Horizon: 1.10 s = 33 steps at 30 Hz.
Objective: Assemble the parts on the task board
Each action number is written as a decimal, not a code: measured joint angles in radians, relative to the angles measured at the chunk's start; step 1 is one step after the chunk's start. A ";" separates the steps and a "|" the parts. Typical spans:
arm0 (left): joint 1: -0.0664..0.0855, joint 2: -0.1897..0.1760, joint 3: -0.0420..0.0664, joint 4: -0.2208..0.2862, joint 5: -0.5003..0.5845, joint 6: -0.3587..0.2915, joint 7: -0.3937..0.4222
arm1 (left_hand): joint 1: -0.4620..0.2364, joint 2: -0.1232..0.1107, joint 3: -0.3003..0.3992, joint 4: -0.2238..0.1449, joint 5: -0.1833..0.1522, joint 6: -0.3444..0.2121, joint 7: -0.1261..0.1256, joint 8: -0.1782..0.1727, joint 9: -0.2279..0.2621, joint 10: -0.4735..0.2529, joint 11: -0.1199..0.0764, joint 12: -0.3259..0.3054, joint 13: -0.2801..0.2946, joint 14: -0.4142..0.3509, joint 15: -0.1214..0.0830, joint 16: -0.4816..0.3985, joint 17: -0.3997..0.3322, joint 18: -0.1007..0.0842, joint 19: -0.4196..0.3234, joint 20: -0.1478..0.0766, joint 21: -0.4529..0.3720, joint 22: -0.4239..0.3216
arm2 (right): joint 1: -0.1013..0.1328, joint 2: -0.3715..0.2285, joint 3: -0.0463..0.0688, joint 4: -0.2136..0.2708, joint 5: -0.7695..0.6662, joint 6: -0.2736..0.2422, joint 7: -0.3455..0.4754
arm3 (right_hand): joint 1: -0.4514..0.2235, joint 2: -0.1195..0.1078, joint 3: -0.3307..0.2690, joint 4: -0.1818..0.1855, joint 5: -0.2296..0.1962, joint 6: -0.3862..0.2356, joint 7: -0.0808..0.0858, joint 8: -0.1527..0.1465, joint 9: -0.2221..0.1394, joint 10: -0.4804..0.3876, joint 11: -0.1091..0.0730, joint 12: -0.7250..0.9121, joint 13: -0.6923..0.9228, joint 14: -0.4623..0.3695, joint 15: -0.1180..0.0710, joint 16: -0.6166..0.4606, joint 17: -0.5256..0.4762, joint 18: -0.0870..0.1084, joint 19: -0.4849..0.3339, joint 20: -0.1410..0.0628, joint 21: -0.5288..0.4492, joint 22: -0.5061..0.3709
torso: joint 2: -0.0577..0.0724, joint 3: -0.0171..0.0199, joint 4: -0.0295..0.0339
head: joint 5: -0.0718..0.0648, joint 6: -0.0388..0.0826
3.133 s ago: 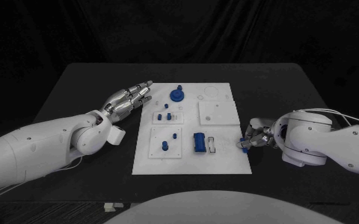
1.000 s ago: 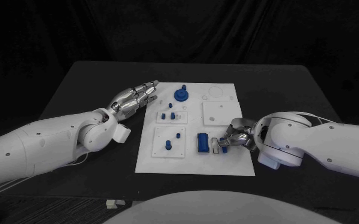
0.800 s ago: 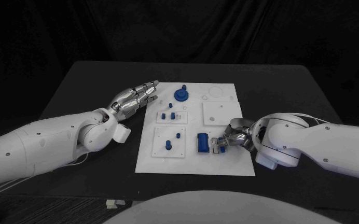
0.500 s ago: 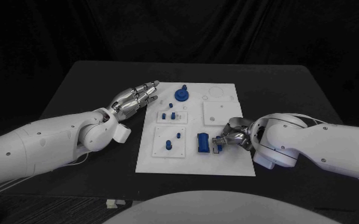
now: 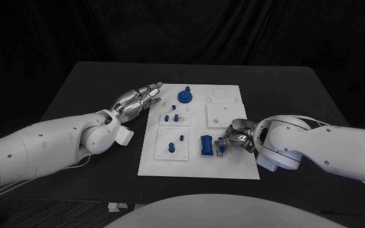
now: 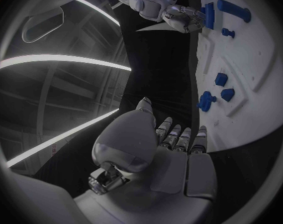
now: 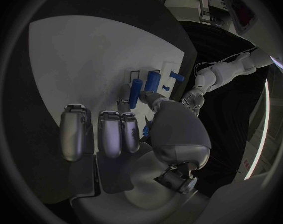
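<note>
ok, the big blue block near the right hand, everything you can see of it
The blue block is a long, matte, plastic-looking piece, lying flat on the white board in its near right area, long side running toward the robot. A small pale slot sits just to its right. The right hand hovers beside it with a small blue part at its fingertips; whether that touches the block is unclear.

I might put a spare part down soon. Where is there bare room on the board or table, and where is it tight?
The task board is bare along its near edge. The table is bare beyond the board's far edge. It is tight between the blue block and the right hand, and where the left hand lies by the board's far left corner.
</note>
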 measured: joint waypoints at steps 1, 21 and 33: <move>0.000 0.000 0.000 0.000 0.000 0.000 -0.001 | 0.000 0.000 0.000 0.000 0.004 0.004 0.004 0.000 0.000 0.000 0.000 0.000 0.000 0.000 0.000 0.000 0.000 0.000 0.000 0.000 0.000 0.000 | 0.000 0.001 0.000 -0.001 0.000 0.001 0.000 | 0.000 0.000 0.000 0.000 0.000 0.000 0.000 0.000 0.000 0.000 0.000 0.000 0.000 0.000 0.000 0.000 0.000 0.000 0.000 0.000 0.000 0.000 | 0.000 0.0000 0.0001 | 0.000 0.000; 0.000 0.001 0.000 -0.004 0.000 0.006 -0.005 | 0.004 0.004 0.000 0.000 0.004 0.001 0.009 0.000 0.000 0.000 0.000 0.000 0.000 0.000 0.000 0.000 0.000 0.000 0.002 0.002 0.000 0.000 | -0.005 0.000 0.001 -0.003 0.000 0.031 -0.003 | -0.004 -0.004 -0.004 0.004 -0.019 0.000 0.000 -0.004 -0.004 0.000 0.000 0.000 0.000 0.000 0.000 0.000 0.000 0.000 0.000 0.000 -0.004 0.000 | 0.000 0.0002 0.0004 | -0.001 0.000; 0.000 0.003 0.000 -0.008 0.000 0.009 -0.008 | 0.008 0.000 0.003 -0.003 0.009 0.001 0.009 0.000 0.000 0.000 0.000 0.000 0.000 0.000 0.000 0.000 0.001 0.000 0.004 0.004 0.000 0.000 | -0.005 0.001 0.001 -0.004 0.000 0.038 -0.003 | -0.068 -0.021 -0.076 0.049 -0.207 -0.006 0.006 -0.012 -0.014 0.000 0.000 0.000 0.000 0.000 0.000 0.000 0.000 0.000 0.000 0.000 -0.004 0.000 | 0.000 0.0002 0.0003 | 0.002 0.000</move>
